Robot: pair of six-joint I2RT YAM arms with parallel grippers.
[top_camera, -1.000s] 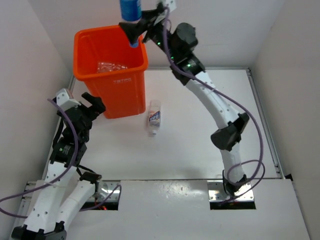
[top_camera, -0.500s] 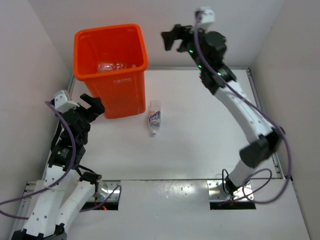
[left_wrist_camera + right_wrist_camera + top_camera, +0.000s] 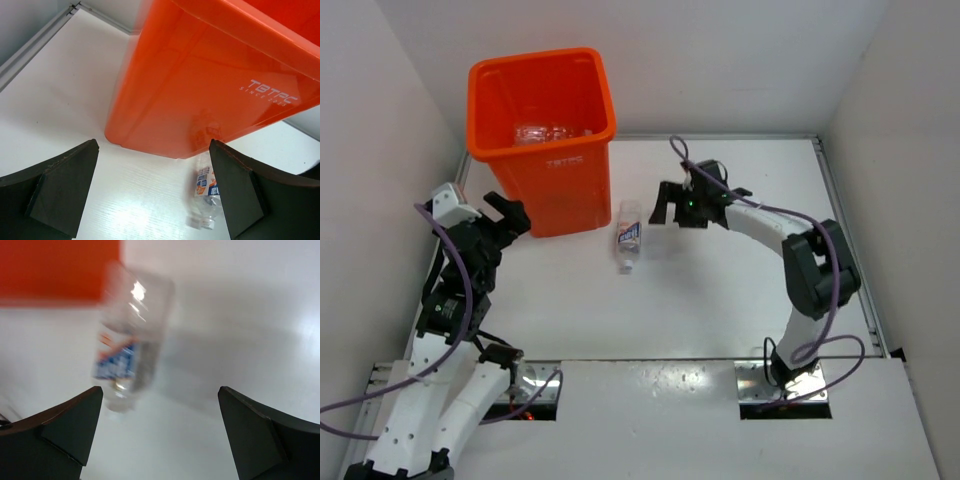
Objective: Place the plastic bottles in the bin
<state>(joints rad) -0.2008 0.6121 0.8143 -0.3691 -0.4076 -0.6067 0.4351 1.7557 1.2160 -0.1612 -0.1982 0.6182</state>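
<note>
The orange bin stands at the back left with clear plastic bottles lying inside it. One more clear bottle with a white-blue label lies on the table just right of the bin's base, cap toward the near side. My right gripper is low over the table, just right of this bottle, open and empty. In the right wrist view the bottle is blurred, ahead and left of the open right gripper. My left gripper stands open by the bin's lower left corner; its view shows the bin wall and the bottle.
White walls close in the table on the left, back and right. A metal rail runs along the table's right edge. The arm bases sit on the white plate at the near edge.
The right gripper held a blue-labelled bottle over the bin; its jaws opened, the bottle left them, and the arm swung down to the table beside the lying bottle. The left arm stayed put.
</note>
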